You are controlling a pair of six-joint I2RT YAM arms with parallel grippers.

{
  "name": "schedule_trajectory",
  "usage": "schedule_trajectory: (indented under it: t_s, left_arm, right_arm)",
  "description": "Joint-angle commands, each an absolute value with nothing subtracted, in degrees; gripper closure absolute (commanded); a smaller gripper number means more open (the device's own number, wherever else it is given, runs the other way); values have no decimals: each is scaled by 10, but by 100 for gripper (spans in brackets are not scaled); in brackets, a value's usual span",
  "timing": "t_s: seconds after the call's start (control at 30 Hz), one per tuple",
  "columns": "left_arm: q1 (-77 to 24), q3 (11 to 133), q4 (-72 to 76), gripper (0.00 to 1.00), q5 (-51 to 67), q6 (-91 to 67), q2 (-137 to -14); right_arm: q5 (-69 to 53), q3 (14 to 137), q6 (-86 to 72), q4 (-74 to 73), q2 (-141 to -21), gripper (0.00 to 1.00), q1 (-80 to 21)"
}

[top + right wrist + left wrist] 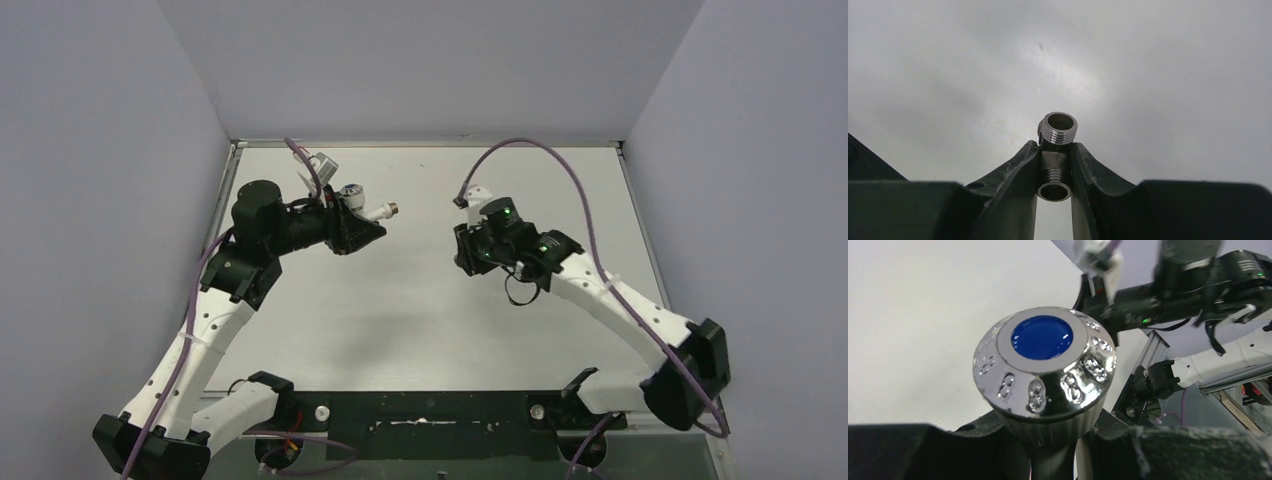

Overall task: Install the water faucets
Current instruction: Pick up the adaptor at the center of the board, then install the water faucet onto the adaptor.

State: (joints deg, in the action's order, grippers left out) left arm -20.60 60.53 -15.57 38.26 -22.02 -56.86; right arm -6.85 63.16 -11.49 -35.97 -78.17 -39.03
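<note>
Left gripper (352,222) clamps the white tap body (372,210) over the table just left of centre, its chrome knob (1043,365) with 1 blue dot (1041,337) facing the wrist camera. Right gripper (1054,162), well apart to the right, pinches the threaded fitting (1059,131) between its 2 fingers (1013,170).

— How many taps can you count?
— You have one tap (1043,365), and one threaded fitting (1058,150) to go with it.
— And grippers?
— You have two: your left gripper (370,225) and your right gripper (1055,148).
</note>
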Motion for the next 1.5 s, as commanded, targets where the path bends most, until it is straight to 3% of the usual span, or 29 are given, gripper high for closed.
schedule_trajectory:
  t_s: [0.0, 0.13, 0.27, 0.47, 0.83, 1.1, 1.47]
  left_arm:
    - [-203, 641, -94, 100, 416, -235, -567]
    - [-204, 643, -67, 100, 435, -246, -559]
    - [-204, 648, -34, 100, 486, -262, -565]
    - [-205, 647, 80, 100, 571, -333, -571]
    - [-217, 666, 163, 100, 662, -396, -576]
    - [-264, 678, 147, 100, 692, -384, -580]
    - [-278, 683, 131, 100, 701, -368, -577]
  right_arm:
    - [-92, 583, -76, -148, -630, 100, -381]
    - [-121, 532, -43, -33, -545, 100, -374]
    - [-185, 561, -72, -12, -511, 100, -358]
    - [-310, 572, -62, 63, -473, 100, -358]
    - [-459, 602, 56, 119, -461, 100, -378]
    - [-439, 629, 262, 47, -469, 100, -472]
    - [-432, 682, 304, -6, -480, 100, -483]
